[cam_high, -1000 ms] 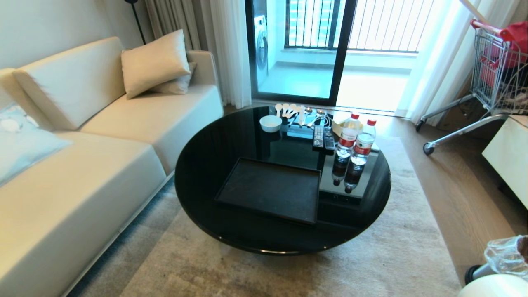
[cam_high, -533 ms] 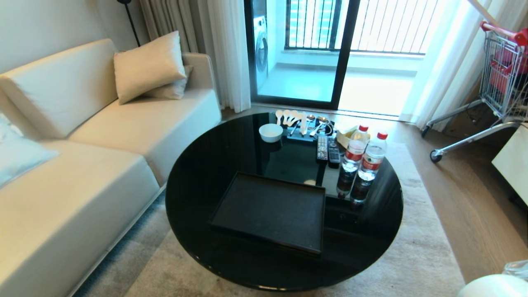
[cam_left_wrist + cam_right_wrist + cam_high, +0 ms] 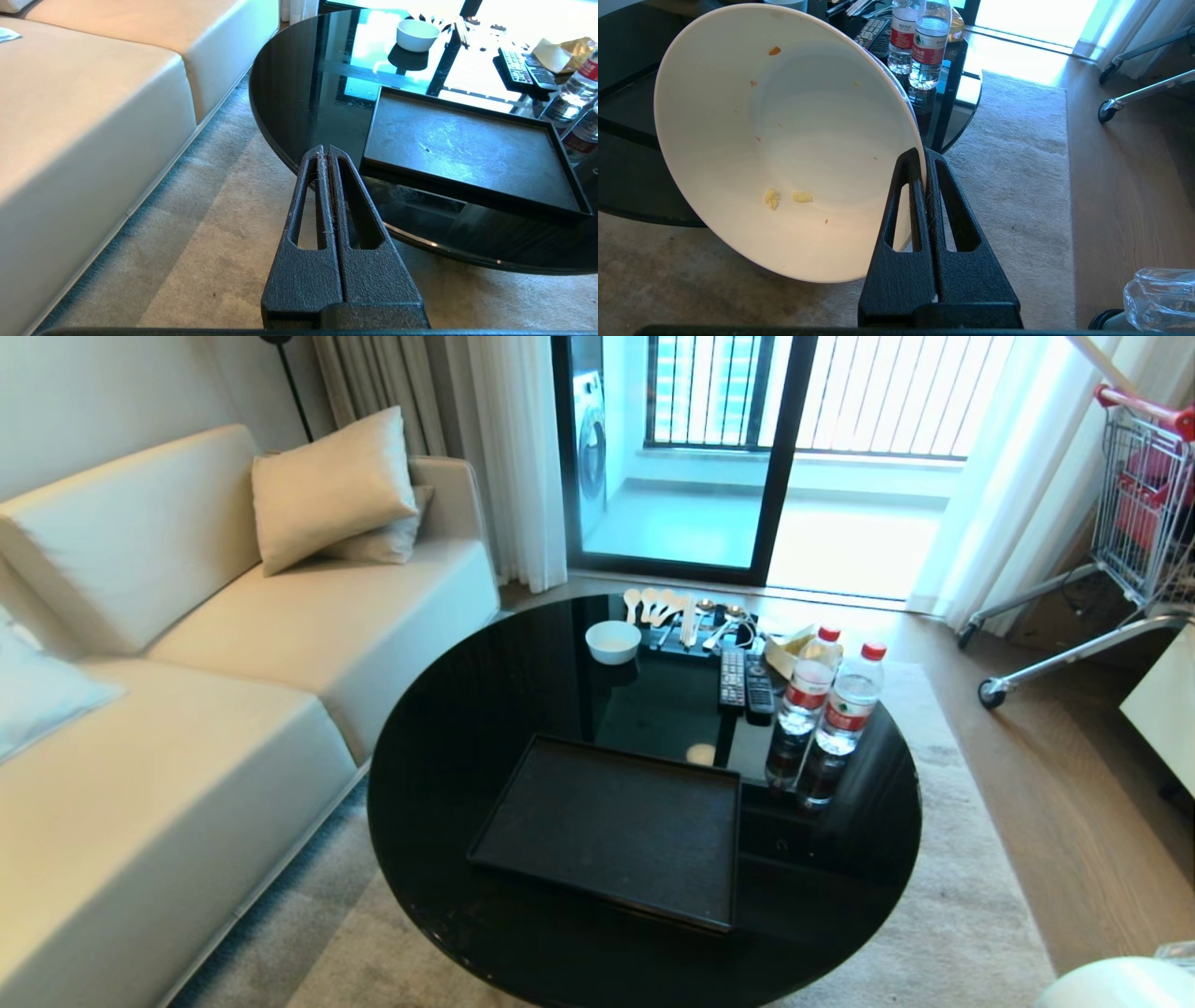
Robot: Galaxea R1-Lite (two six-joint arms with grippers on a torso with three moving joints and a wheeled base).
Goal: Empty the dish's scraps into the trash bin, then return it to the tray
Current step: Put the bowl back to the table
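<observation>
My right gripper [image 3: 922,154] is shut on the rim of the dish [image 3: 784,140], a glossy white bowl tilted on its side above the rug. Few scraps are in it: two pale yellow bits [image 3: 791,197] and orange specks [image 3: 774,50]. The dish's edge [image 3: 1120,985] shows at the head view's bottom right. The trash bin [image 3: 1160,298], with its clear liner, stands on the floor to the right of the gripper. The black tray [image 3: 616,826] lies empty on the table's near side. My left gripper [image 3: 325,149] is shut and empty, over the rug by the table's edge.
The round black glass table [image 3: 467,728] also carries a small white bowl [image 3: 613,641], spoons [image 3: 663,607], two remotes [image 3: 744,677] and two water bottles [image 3: 831,709]. A cream sofa [image 3: 187,728] runs along the left. A shopping cart [image 3: 1139,513] stands at the far right.
The whole head view has shifted, so the camera moved: the table and tray now sit closer and lower, and the trash bin has slid almost out at the bottom right.
</observation>
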